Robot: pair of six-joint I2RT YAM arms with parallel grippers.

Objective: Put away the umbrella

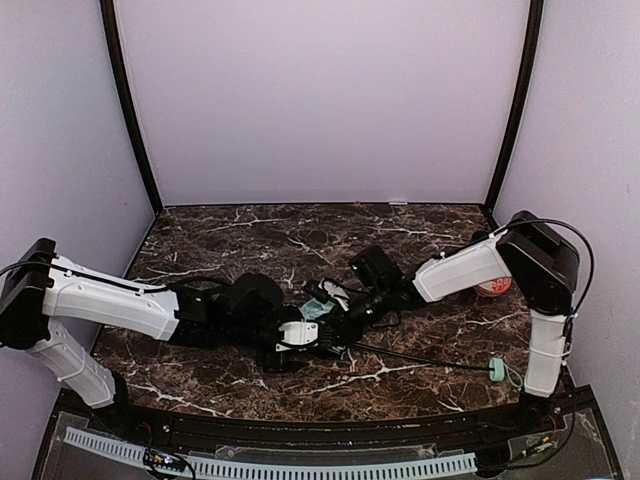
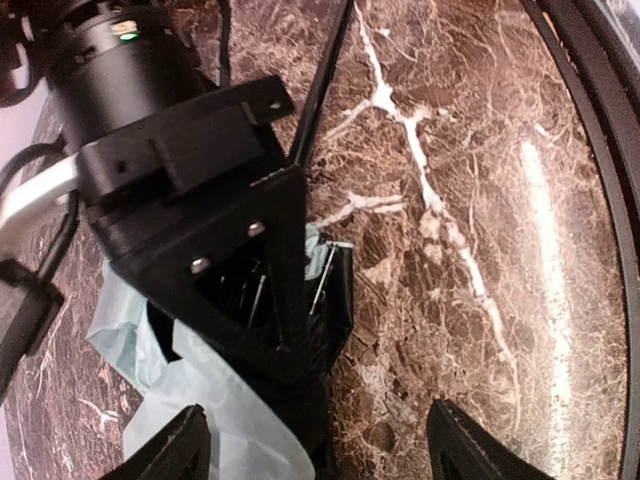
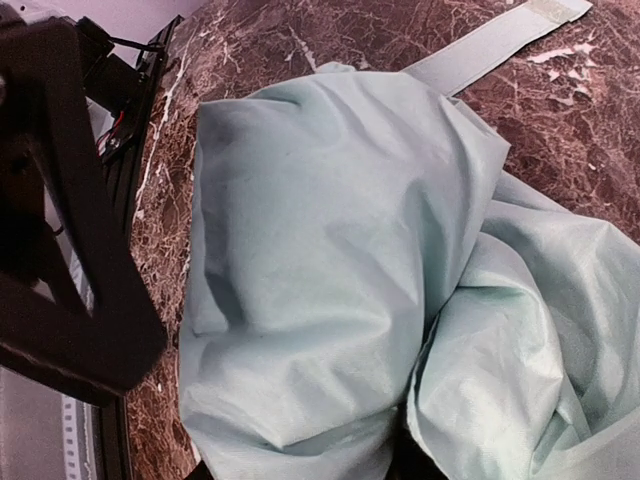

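Observation:
The umbrella's bunched mint-green fabric (image 1: 316,308) lies mid-table between my two grippers. Its thin black shaft (image 1: 420,357) runs right to the small mint handle (image 1: 495,370). My right gripper (image 1: 340,312) is shut on the fabric and ribs; in the left wrist view its black fingers (image 2: 285,330) converge on the canopy (image 2: 200,400). The fabric (image 3: 330,260) fills the right wrist view and hides the fingers; the strap (image 3: 490,45) lies at the top. My left gripper (image 1: 303,337) is open, its fingertips (image 2: 165,450) wide apart over the fabric's edge and black lining.
A small orange-and-white round object (image 1: 493,287) sits at the right, by the right arm's elbow. The marble table (image 1: 250,235) stretches behind the arms. The black front rail (image 2: 600,150) lies close to the left gripper. The left arm's black body (image 3: 60,250) shows at the left in the right wrist view.

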